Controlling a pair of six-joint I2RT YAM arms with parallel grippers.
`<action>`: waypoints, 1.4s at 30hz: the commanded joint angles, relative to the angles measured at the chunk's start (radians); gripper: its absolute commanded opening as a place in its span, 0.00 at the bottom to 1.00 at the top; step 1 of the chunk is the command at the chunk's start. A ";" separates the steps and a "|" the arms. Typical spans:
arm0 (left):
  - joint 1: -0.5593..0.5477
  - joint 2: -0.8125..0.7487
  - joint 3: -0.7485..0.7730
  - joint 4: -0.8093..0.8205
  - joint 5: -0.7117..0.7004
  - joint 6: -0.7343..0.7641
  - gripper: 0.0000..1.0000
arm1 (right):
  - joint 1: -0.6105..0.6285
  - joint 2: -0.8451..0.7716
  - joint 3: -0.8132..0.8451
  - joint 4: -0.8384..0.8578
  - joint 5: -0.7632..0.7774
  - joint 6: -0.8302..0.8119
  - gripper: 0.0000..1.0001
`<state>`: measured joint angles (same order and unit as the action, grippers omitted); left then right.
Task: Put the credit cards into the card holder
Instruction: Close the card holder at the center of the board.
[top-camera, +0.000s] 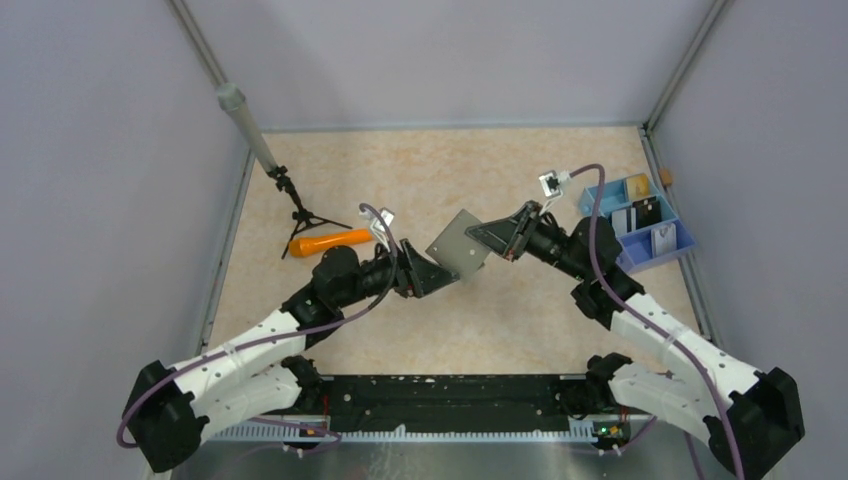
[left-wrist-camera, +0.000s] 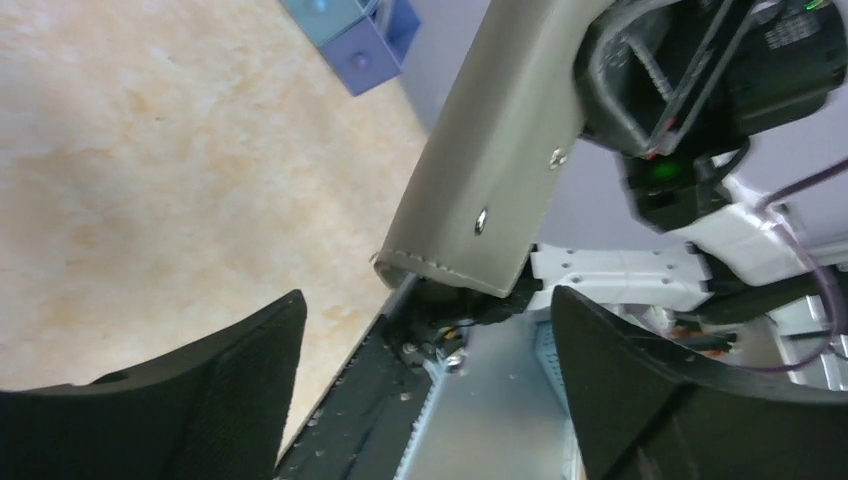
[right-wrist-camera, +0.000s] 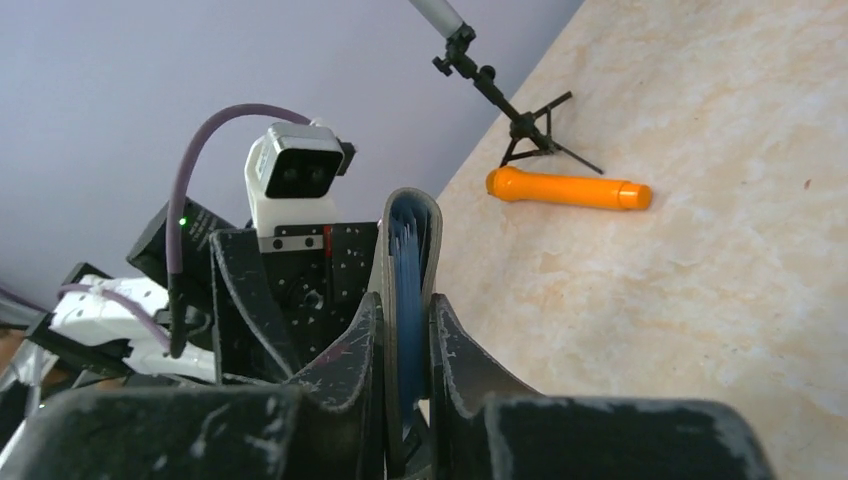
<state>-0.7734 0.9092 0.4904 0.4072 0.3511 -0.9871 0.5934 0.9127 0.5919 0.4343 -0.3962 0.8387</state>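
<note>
Right gripper (right-wrist-camera: 405, 335) pinching the card holder (right-wrist-camera: 410, 230) above the desk (top-camera: 520, 170); left gripper (top-camera: 433, 272) spread wide near its lower corner.

Grey card holder (top-camera: 458, 243), seemingly blue-lined

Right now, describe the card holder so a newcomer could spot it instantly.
Look above the middle of the beige table. There the right claw pinches a flat grey wallet in the air, blue lining showing at its edge. Unlike the orange stick and blue tray, it is off the table.
</note>
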 joint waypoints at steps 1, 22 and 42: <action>0.025 -0.047 0.128 -0.296 -0.034 0.197 0.98 | -0.002 0.022 0.166 -0.245 -0.021 -0.163 0.00; 0.056 0.103 0.264 -0.476 0.128 0.439 0.92 | -0.001 0.267 0.318 -0.379 -0.349 -0.239 0.00; 0.059 0.037 0.017 -0.131 -0.059 0.096 0.00 | 0.030 0.105 0.267 -0.624 0.164 -0.146 0.66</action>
<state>-0.7166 0.9920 0.5423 0.1230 0.3786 -0.7975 0.5957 1.1007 0.9134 -0.2230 -0.3630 0.5964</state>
